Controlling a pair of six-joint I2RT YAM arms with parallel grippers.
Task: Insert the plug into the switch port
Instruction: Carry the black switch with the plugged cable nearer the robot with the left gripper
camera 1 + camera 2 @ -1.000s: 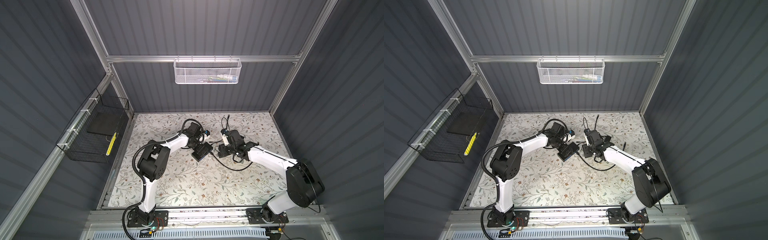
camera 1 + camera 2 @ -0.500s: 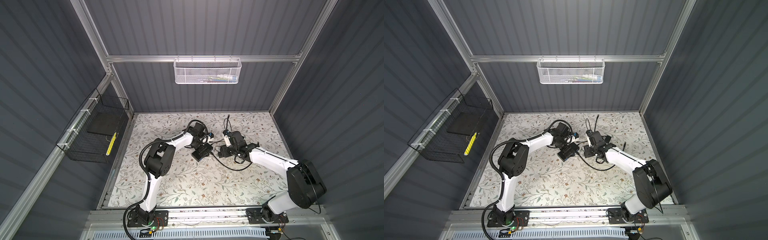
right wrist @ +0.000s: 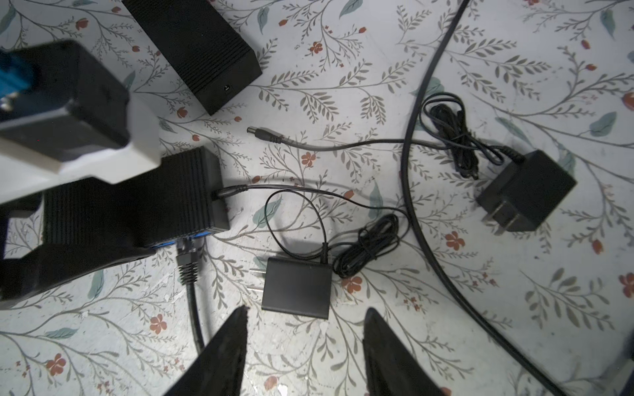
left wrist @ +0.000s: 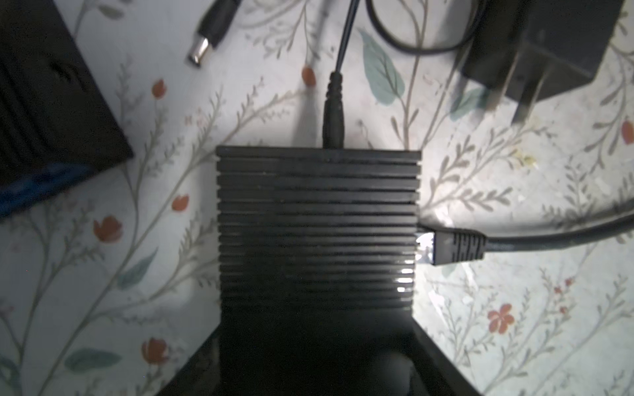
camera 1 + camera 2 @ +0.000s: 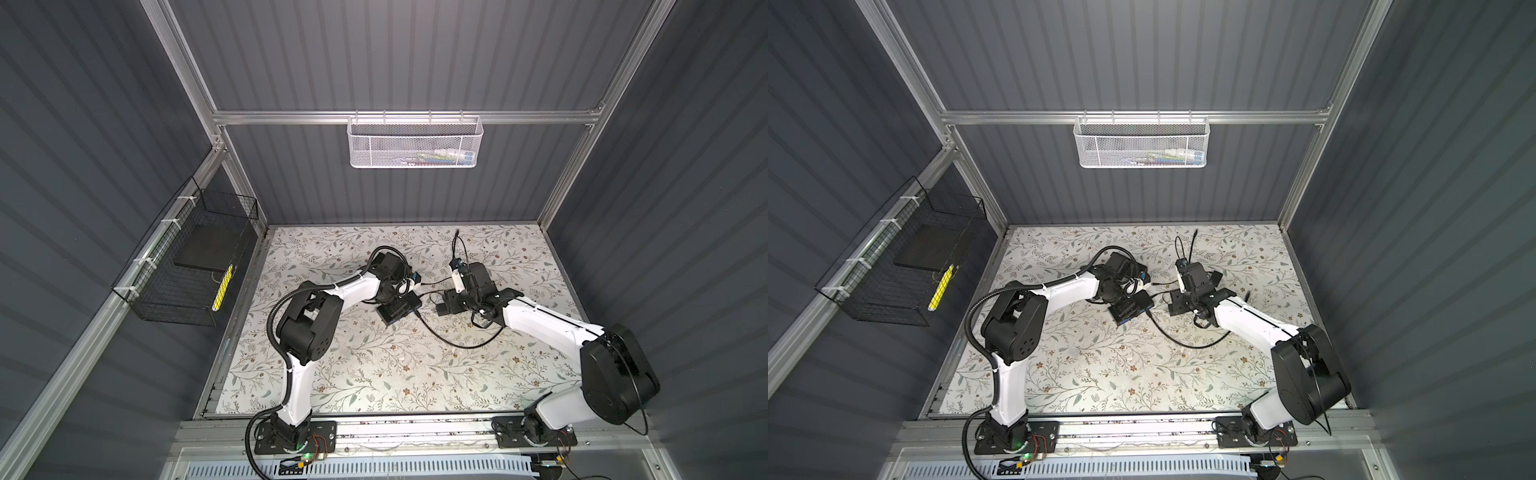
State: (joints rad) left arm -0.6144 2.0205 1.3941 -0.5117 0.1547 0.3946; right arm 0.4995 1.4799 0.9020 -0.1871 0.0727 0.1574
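Status check, plug insertion.

Box [image 4: 315,212]: black, ribbed, with one blue long side. It lies flat near the middle of the mat [image 5: 332,374] in both top views. The left gripper [image 4: 315,329] is over it, jaws down either long side and close against the ribs. I cannot tell whether they press or only bracket it.

Right gripper [image 3: 306,310]: fingers spread, nothing between them. It hangs over a wall adapter [image 3: 296,288], at 3 o'clock from the box in a top view.

Plugs: a round power plug [image 4: 332,116] sits in the short end of the box with its barrel hidden, so I judge it home. A clip plug [image 4: 449,247] on the thick cable [image 5: 457,344] meets the blue side. Its bright nose shows outside the wall, so I read it as entered but perhaps not clicked. The cable runs off toward 4 o'clock.

Left over: a second box [image 3: 199,44] with an empty round socket [image 3: 226,88], and a loose round plug [image 3: 264,132] on the mat near it, untouched. If that pair is the job, none of it is done. If the first box is, I judge it nearly finished: one last push on the clip plug.
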